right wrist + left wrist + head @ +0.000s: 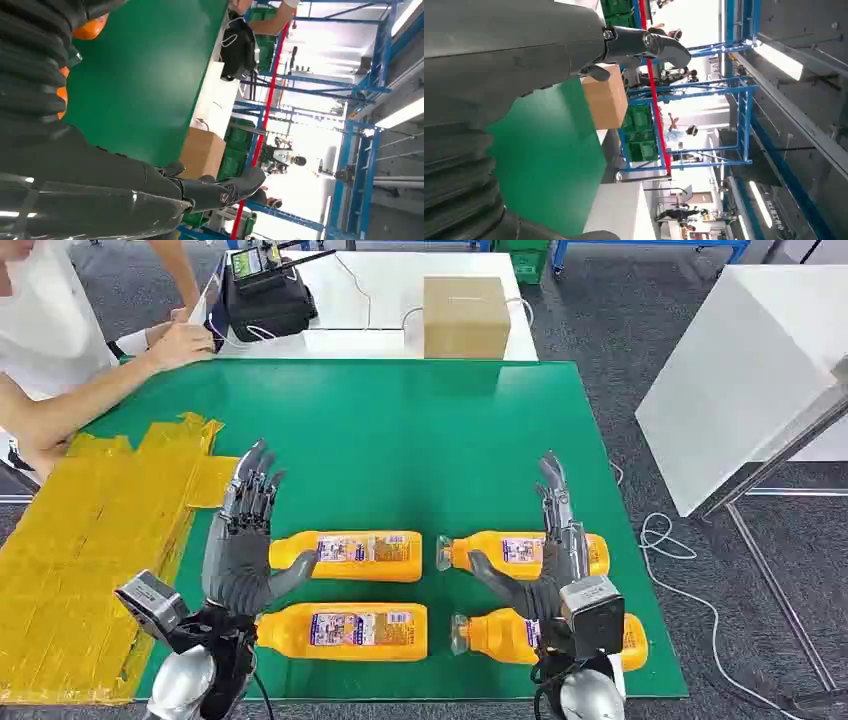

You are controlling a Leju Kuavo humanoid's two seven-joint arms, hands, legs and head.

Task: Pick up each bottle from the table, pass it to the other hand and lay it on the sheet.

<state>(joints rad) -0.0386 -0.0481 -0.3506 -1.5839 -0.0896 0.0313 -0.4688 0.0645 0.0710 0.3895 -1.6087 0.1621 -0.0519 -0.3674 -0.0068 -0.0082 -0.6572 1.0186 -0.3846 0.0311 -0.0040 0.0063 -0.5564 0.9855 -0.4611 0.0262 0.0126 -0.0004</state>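
**Both hands raised and spread over four lying bottles**

Head view: I take the green mat (400,440) as my landmark. Four orange bottles lie on their sides along its near edge, two by two. My left hand (243,540) stands upright above the mat's near-left part, palm turned inward, fingers spread and pointing away from me, holding nothing; its thumb reaches toward the far-left bottle (350,556), and the near-left bottle (345,630) lies just beside its wrist. My right hand (545,565) stands upright over the mat's near-right part, fingers apart, thumb stuck out to the left, empty, in front of the far-right bottle (520,552) and the near-right bottle (545,637). The yellow sheet (90,550) lies over the mat's left part. A cardboard box (466,316) sits just beyond the far edge, and a person's hand (180,343) rests near the far-left corner.

Left wrist view: my fingers (644,45) stretch straight out over the mat toward the box.

Right wrist view: my fingers (220,187) extend, empty, over the mat.
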